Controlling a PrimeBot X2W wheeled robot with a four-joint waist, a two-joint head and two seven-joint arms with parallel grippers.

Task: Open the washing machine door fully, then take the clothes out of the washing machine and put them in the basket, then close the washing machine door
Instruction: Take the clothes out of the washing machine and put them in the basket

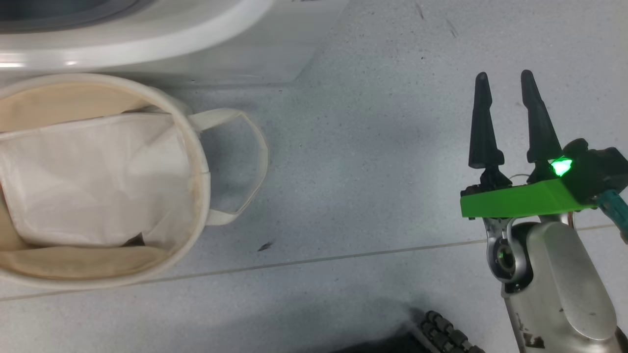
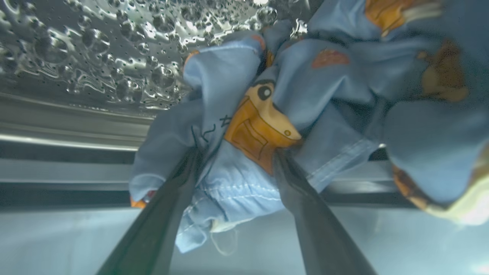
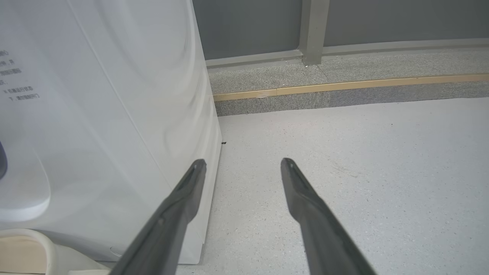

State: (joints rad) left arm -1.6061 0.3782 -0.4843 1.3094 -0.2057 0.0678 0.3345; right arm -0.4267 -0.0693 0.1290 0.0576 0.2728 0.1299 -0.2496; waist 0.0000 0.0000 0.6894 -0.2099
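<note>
Underfoot, pale grey speckled floor [image 1: 353, 162], cut by a thin grout line [image 1: 343, 256] and marked with a few dark scuffs. In the right wrist view, at the far side of the room, a low grey stone step [image 3: 344, 97] edged with a brass strip [image 3: 344, 82], then a dull grey wall [image 3: 401, 19] with one upright post [image 3: 313, 30].

Standing on that floor, the washing machine [image 3: 114, 114]: white and glossy, with small printed labels [image 3: 19, 76] on its front. Close by its foot, the basket [image 1: 198, 162] of cream canvas, one loop handle [image 1: 257, 147] sticking out sideways, a flat white sheet [image 1: 88, 181] lying inside.

Right gripper [image 1: 504, 75] hanging over bare floor, well apart from the basket, fingers set wide and empty. Behind them, a bright green mount [image 1: 515, 201].

Left gripper [image 2: 237, 152] reaching inside the steel drum [image 2: 95, 49], fingers [image 2: 305, 214] spread wide, tips pressed into the clothes [image 2: 344, 99], a fold of fabric between them but not clamped. Clothes bunched in a heap against the dimpled drum wall and spilling over the grey bands at its mouth: blue cloth, orange bear print, a pale edge at one side.
</note>
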